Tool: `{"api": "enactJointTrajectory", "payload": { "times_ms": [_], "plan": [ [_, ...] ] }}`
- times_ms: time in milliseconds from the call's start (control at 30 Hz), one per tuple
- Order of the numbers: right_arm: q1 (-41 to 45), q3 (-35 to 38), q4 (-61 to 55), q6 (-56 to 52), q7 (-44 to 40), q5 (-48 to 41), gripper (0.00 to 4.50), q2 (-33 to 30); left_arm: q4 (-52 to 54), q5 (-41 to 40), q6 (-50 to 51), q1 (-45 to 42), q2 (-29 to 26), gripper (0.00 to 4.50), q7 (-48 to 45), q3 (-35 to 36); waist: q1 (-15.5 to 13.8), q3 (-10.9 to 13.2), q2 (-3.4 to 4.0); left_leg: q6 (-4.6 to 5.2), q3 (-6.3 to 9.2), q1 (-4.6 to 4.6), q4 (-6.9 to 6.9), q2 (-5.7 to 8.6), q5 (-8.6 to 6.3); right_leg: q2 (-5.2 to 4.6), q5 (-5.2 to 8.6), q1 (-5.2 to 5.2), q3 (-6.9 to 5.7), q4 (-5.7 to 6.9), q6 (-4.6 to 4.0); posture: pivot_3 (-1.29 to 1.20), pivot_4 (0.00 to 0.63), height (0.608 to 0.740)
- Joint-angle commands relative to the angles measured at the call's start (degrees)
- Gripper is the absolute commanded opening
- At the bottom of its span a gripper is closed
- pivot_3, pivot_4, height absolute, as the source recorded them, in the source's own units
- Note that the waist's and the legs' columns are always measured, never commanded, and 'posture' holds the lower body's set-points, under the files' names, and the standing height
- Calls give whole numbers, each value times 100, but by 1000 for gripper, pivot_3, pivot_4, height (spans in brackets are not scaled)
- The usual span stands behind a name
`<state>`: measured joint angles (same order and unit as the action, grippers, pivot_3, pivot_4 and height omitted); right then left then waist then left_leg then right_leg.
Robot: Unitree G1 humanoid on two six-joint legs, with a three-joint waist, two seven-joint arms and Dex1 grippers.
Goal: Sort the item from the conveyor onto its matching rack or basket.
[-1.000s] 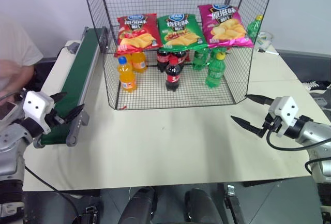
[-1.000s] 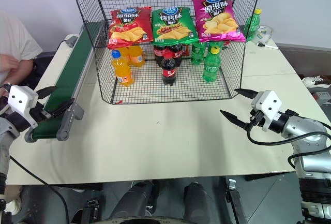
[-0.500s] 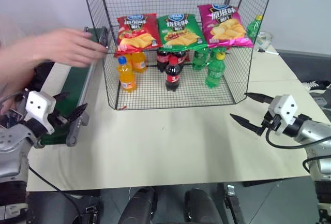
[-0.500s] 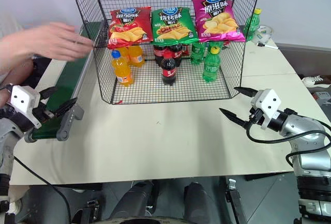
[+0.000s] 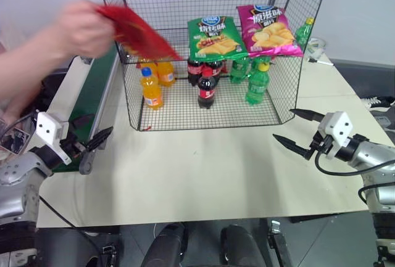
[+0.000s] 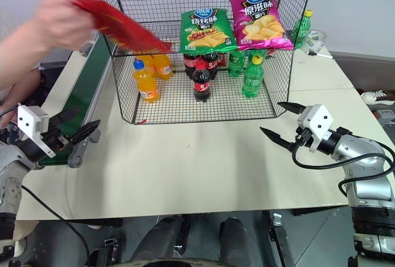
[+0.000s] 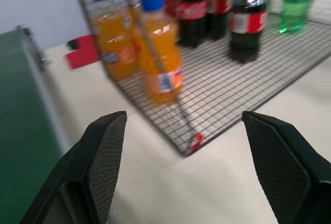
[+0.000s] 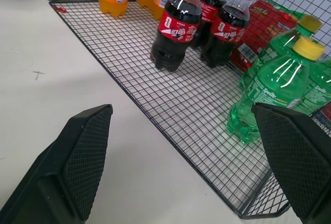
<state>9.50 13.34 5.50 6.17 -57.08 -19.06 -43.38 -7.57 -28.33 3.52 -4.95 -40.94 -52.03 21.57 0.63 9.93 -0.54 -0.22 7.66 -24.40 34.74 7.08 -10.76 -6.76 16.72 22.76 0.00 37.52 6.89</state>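
A person's hand holds the red crisp bag, the item, tilted and blurred, in front of the left end of the black wire rack's middle shelf. The dark green conveyor runs along the table's left side, below that hand. Near the belt's front end my left gripper is open and holds nothing; its wrist view looks past the fingers at the rack's front left corner. My right gripper is open too, hovering off the rack's front right corner.
A green crisp bag and a magenta one lean on the rack's middle shelf. On its floor stand orange bottles, cola bottles and green bottles. Bare table lies between my grippers.
The person's hand has reached in from the left and lifted the red crisp bag off the rack's shelf, towards the left. My left gripper has shifted slightly right and rolled. The right one is still.
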Motion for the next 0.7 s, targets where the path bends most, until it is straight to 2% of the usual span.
{"api": "enactJointTrajectory", "payload": {
  "times_ms": [33, 433, 700],
  "plan": [
    [38, 86, -59, 126, 1, -49, 4500, -2, 124, 201, -229, 38, -48, 3709, 75, 83, -2, 0, 0, 0, 0, 0, 0, 0, 0, 0, 0, 0, 0, 0, 0, 0, 150, 740],
    [136, 0, 60, 220, -10, -14, 4500, 67, 87, -35, 13, -85, 5, 3709, 78, 243, -3, 0, 0, 0, 0, 0, 0, 0, 0, 0, 0, -2, 0, -8, -1, 0, 150, 740],
    [208, -100, 143, 275, -13, 14, 4500, 104, 78, 372, -245, 102, -37, 3709, 311, 168, -5, 1, 1, 0, 0, 0, -3, 0, 0, 0, 0, -1, 0, -10, -1, 0, 150, 740]
  ]
}}
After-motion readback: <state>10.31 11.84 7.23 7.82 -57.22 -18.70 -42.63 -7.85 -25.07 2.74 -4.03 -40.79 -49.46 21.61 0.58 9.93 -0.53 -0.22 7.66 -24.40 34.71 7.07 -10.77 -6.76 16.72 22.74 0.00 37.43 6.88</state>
